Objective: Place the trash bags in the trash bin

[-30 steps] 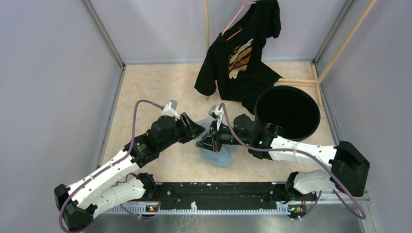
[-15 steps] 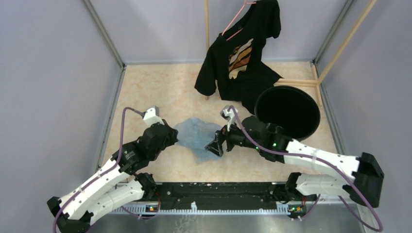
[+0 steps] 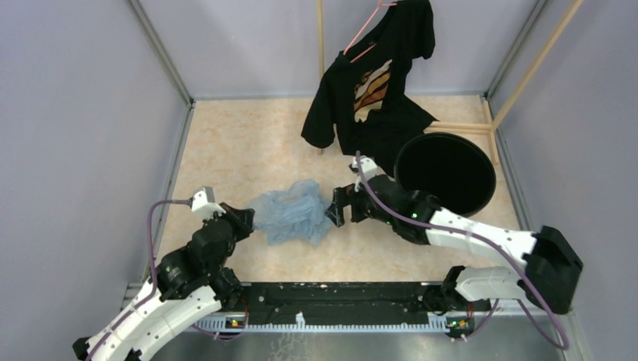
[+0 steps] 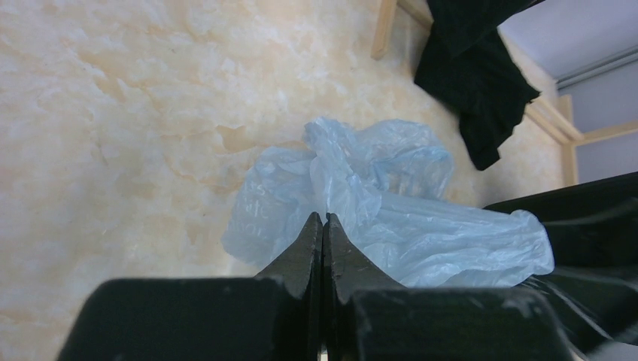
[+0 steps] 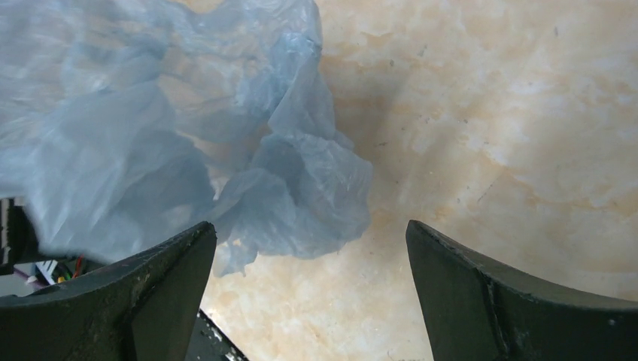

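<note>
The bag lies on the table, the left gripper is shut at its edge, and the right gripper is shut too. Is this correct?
Not quite. The right gripper is open: the right wrist view shows its jaws wide apart, beside the bag. And the bag hangs above the table, held by the shut left gripper.

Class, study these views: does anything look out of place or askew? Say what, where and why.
The trash bag hangs crumpled from the left gripper over the table, outside the trash bin. Behind, the black T-shirt hangs lopsided on its pink hanger.

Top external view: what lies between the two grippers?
The crumpled blue trash bag, spanning from left gripper to right gripper; the top external view shows it.
</note>
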Controlling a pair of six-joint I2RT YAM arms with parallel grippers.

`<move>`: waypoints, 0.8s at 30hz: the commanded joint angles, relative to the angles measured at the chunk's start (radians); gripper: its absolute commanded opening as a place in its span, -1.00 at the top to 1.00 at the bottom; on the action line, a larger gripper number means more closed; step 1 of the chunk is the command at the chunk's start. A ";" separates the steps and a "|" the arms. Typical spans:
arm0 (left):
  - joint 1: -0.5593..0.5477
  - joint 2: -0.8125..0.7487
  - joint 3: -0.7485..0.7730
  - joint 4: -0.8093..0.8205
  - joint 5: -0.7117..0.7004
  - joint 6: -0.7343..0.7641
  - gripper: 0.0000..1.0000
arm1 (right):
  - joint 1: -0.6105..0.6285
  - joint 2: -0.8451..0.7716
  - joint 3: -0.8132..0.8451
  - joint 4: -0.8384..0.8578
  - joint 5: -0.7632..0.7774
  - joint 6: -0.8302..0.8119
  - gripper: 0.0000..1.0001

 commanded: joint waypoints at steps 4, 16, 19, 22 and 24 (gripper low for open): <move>0.000 -0.106 -0.007 0.000 -0.023 -0.012 1.00 | -0.009 0.191 0.119 0.091 -0.063 0.067 -0.93; 0.000 -0.170 0.001 -0.061 -0.041 -0.075 1.00 | -0.009 0.472 0.150 0.474 -0.397 0.257 -0.54; 0.000 -0.167 -0.003 -0.040 -0.035 -0.062 1.00 | -0.009 0.517 0.167 0.524 -0.420 0.258 0.31; 0.000 -0.138 -0.010 -0.010 -0.023 -0.063 1.00 | -0.011 0.493 0.236 0.379 -0.364 0.135 0.81; 0.000 -0.081 -0.006 0.018 -0.002 -0.057 1.00 | -0.015 0.419 0.261 0.254 -0.265 0.024 1.00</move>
